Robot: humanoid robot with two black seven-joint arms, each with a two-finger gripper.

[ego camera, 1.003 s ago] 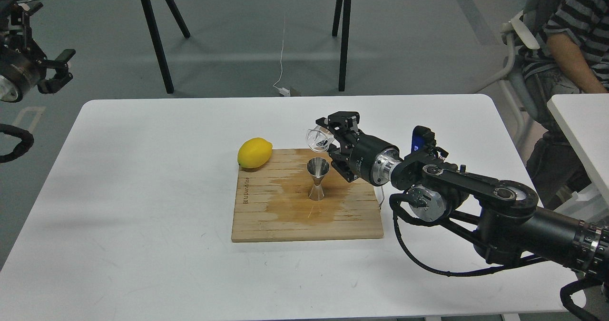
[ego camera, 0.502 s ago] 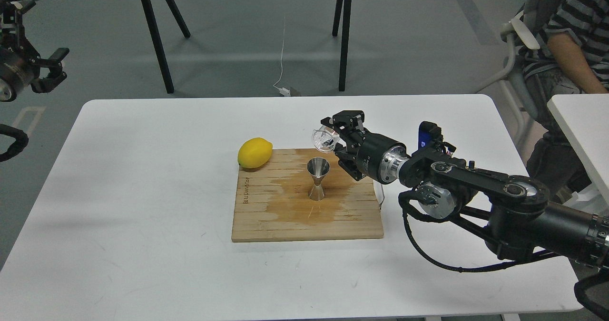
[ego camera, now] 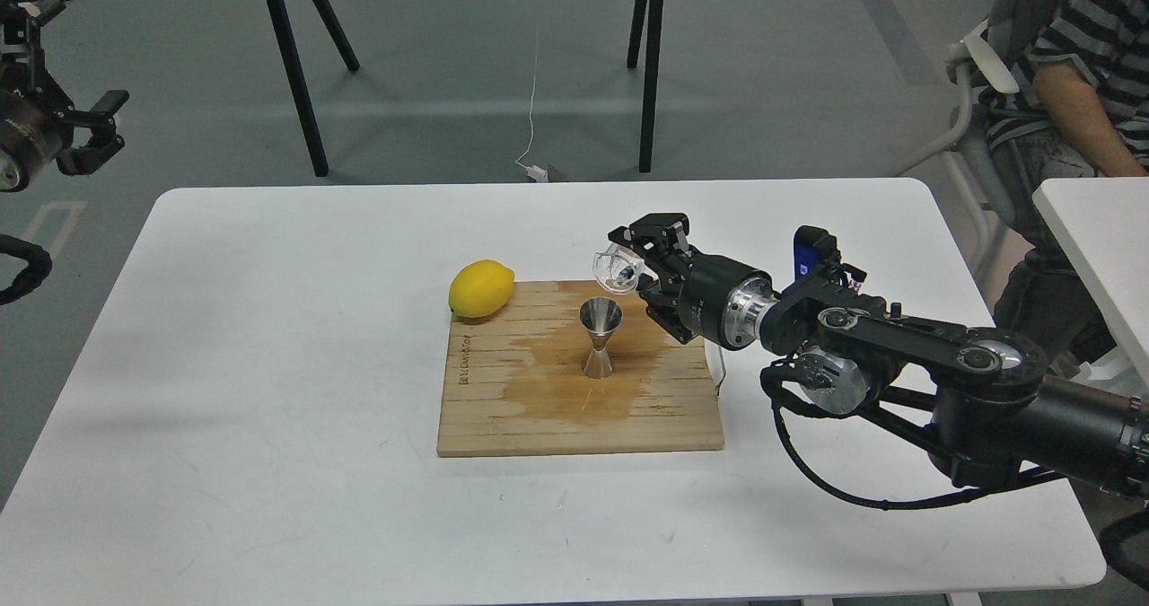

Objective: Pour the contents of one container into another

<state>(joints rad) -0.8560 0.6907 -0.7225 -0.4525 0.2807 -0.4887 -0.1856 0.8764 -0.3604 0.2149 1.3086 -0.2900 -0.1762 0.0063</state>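
We hold a small clear glass cup (ego camera: 618, 268) in our right gripper (ego camera: 639, 263), its two black fingers pinching the cup's wall, so that the cup hangs tipped on its side with its round rim facing left and down, just above and to the right of the open top of a metal jigger (ego camera: 599, 338). We judge that this tilt serves the pour, the rim being aimed at the jigger's mouth. The jigger stands upright near the middle of a wooden cutting board (ego camera: 503, 426), shiny steel, shaped like an hourglass with a narrow waist. The board is pale, made of glued strips, with a darker wet-looking stain spreading around the jigger's foot, a sign that liquid can miss so small a target. A smooth yellow lemon (ego camera: 481, 288) rests at the board's far left corner, well apart from the jigger. The board lies on a plain white table (ego camera: 269, 364). Our left gripper (ego camera: 94, 130) is raised far off to the left, away from the work, its fingers spread and holding nothing.
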